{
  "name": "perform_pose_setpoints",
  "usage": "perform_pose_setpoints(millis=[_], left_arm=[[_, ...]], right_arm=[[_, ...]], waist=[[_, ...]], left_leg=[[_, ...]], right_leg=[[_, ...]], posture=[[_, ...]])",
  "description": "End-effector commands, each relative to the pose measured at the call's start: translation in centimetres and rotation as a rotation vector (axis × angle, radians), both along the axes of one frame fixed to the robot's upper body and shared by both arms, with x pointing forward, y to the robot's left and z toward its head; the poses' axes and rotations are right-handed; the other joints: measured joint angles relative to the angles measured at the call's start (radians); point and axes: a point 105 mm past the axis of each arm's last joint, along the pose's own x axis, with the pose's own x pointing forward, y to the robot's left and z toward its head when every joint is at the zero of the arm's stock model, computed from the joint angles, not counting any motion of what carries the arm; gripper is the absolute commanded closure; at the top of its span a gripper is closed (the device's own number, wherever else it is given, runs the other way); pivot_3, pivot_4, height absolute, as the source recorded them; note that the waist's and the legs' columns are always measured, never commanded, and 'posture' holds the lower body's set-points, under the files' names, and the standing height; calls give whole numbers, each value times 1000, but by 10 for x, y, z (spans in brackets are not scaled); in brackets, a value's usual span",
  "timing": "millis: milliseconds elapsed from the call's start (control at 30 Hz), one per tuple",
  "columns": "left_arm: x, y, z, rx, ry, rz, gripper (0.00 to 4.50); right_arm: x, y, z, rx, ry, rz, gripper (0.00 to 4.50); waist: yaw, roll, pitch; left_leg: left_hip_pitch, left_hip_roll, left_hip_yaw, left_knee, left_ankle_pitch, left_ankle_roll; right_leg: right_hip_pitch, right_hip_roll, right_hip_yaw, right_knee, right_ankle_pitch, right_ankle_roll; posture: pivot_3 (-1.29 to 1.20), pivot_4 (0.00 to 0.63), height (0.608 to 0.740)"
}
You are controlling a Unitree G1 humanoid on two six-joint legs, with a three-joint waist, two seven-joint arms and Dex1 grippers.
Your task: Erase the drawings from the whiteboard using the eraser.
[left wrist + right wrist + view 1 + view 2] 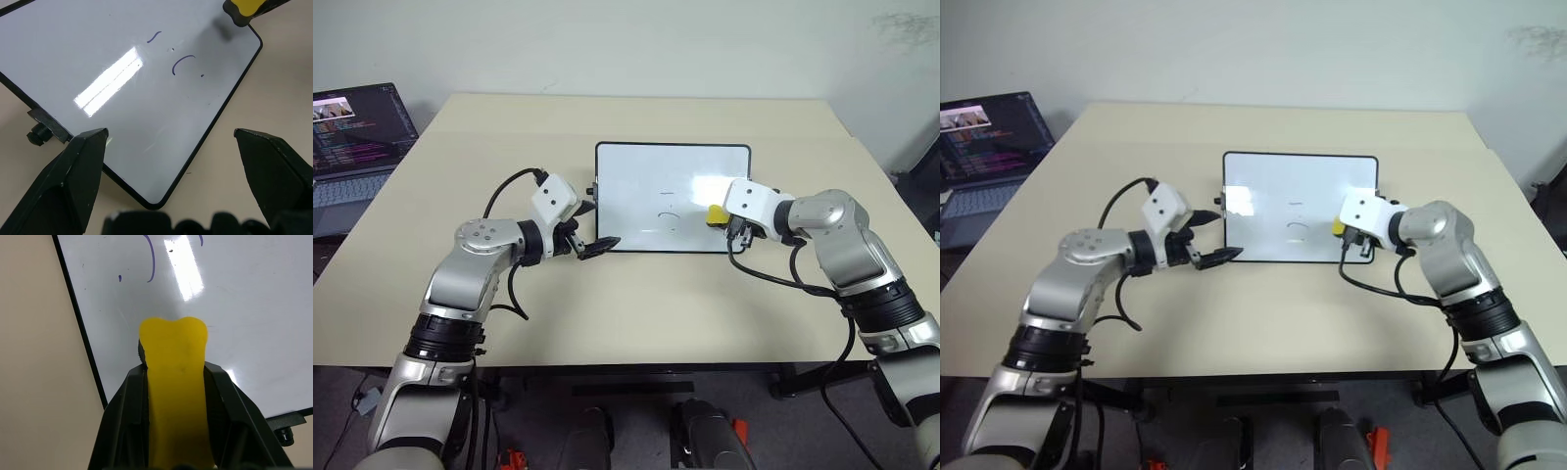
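— Beige desk (636,304), listed: right gripper (176,357), jaws clenched on the eraser (177,382) over the whiteboard (646,186) edge.
— Left gripper (171,147), jaws released at the board's near corner; drawings (182,62) remain.

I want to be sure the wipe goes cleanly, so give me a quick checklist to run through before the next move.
1. Eraser gripped by right gripper: ok, both fingers are clamped on it.
2. Drawings left to wipe: ok, an arc, a short stroke and dots remain.
3. Eraser over whiteboard: ok, at its right edge; contact with the surface cannot tell.
4. Left gripper bracing the board: not ok, open at the near left corner, gripping nothing.
5. Path from eraser to marks: ok, nothing lies between them.
6. Board flat on table: ok.
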Motion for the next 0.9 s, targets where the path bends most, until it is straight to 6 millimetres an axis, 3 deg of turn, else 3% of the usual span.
perform_pose_setpoints(millis=[33,200,533,900], left_arm=[[-3,1,21,-3,-74,-17,0],[-4,3,21,5,-71,-17,0],[-7,6,23,17,-78,-18,0],[-8,10,33,30,-101,-15,0]], right_arm=[[2,0,22,22,-68,11,3381],[2,1,23,32,-75,14,3381],[7,6,57,155,-197,28,3381],[5,6,57,144,-184,43,3381]], waist=[[0,0,0],[0,0,0],[1,0,0],[4,0,0]], left_leg=[[0,0,0,0,0,0],[0,0,0,0,0,0],[0,0,0,0,0,0],[0,0,0,0,0,0]], right_leg=[[0,0,0,0,0,0],[0,0,0,0,0,0],[0,0,0,0,0,0],[0,0,0,0,0,0]], posture=[[0,150,740],[0,150,740],[0,150,740],[0,150,740]])
